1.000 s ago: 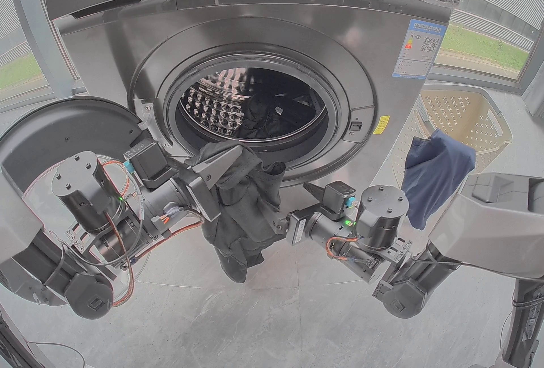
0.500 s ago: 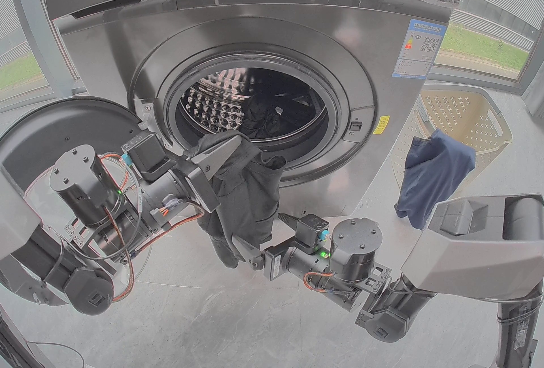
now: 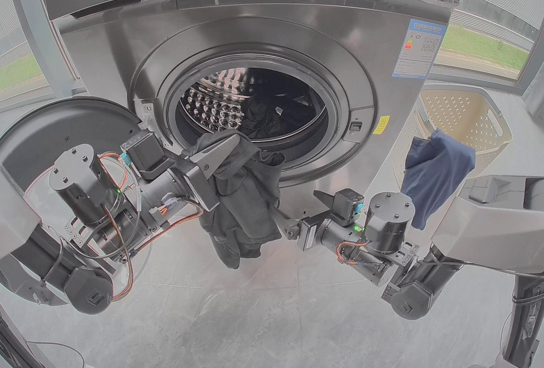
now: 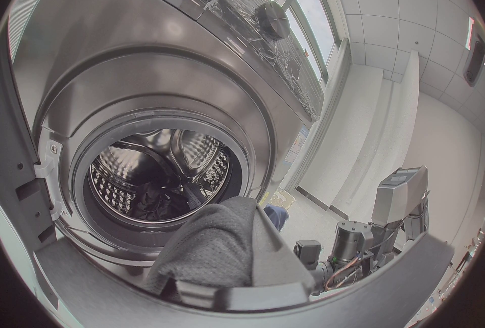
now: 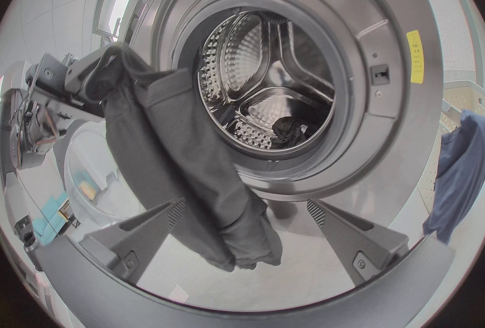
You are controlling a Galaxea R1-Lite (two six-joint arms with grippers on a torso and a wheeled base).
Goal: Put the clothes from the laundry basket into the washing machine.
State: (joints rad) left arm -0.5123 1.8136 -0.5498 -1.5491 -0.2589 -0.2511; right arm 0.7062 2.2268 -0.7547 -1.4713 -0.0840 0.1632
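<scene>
Garment: a dark grey garment (image 3: 243,199) hangs at the centre of the head view, just below the open port of the washing machine (image 3: 351,46), with its loose folds trailing toward the floor
Left gripper: the left gripper (image 3: 232,151) is clenched on the bunched upper part of the garment, and the cloth is draped over one finger
Right gripper: the right gripper (image 5: 242,202) is spread wide with nothing grasped; it is set low beside the hanging tail, and contact with the cloth cannot be made out
Handling: the garment is judged soft, light and limp, so it is likely to sag and catch on the port's rim; a hold is best taken on a thick gathered fold, with the tail lifted from below
Texture: a fine matte knit is seen in the left wrist view
Drum: the drum (image 3: 226,102) is made of polished, dimpled steel with raised paddles, and dark clothes (image 3: 272,114) are lying inside
Basket: the laundry basket (image 3: 476,108) is of pale perforated plastic and stands at centre right of the head view, with a blue garment (image 3: 436,170) draped over its rim
Door: the round door (image 3: 62,131) is swung open at centre left
</scene>
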